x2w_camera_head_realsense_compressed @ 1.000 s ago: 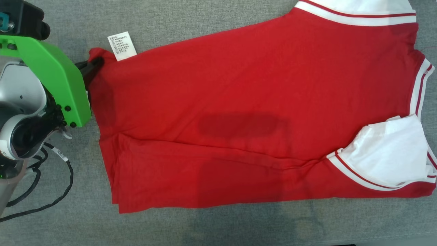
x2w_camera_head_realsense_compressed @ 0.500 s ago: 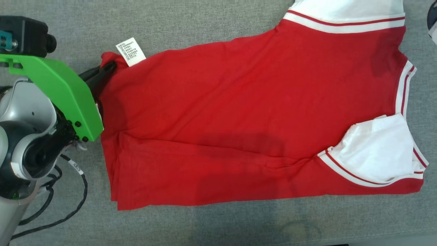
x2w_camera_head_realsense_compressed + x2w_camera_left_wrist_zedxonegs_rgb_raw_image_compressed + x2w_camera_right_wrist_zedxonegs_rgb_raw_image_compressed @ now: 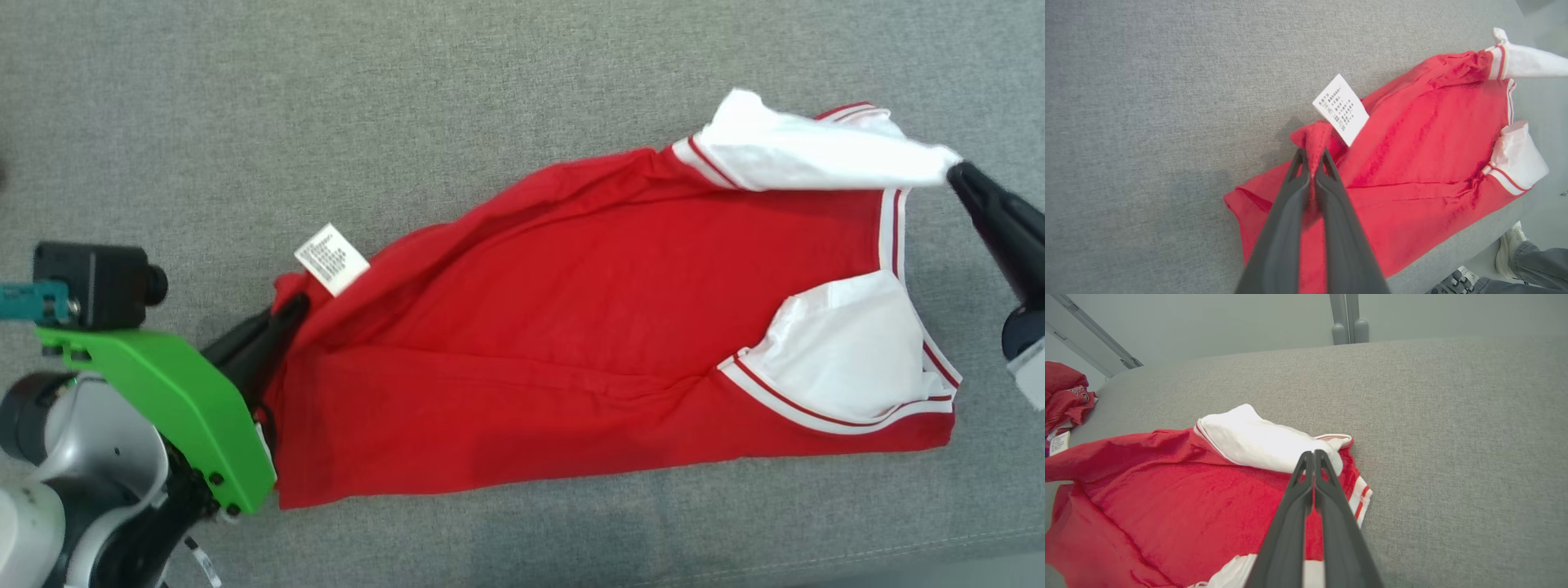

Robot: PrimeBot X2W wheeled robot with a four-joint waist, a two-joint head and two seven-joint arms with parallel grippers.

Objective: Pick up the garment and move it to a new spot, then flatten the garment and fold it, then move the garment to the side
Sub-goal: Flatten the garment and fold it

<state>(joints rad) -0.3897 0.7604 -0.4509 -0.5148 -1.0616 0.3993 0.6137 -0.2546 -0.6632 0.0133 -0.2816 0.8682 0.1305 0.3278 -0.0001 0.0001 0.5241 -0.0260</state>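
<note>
- The left gripper (image 3: 287, 314) reaches in from the lower left under its green plastic bracket (image 3: 163, 392). Its two dark fingers are pinched tight on a bunched corner of the red jersey garment with white, red-striped sleeves (image 3: 571, 327).
- The right gripper (image 3: 957, 173) comes in from the right edge, fingers closed on the tip of the upper white sleeve (image 3: 816, 155).
- The garment lies on the grey fabric surface (image 3: 408, 98), drawn out between the two grippers.
- A white care label (image 3: 331, 259) sticks out just beside the left fingers; its print is too small to read.
</note>
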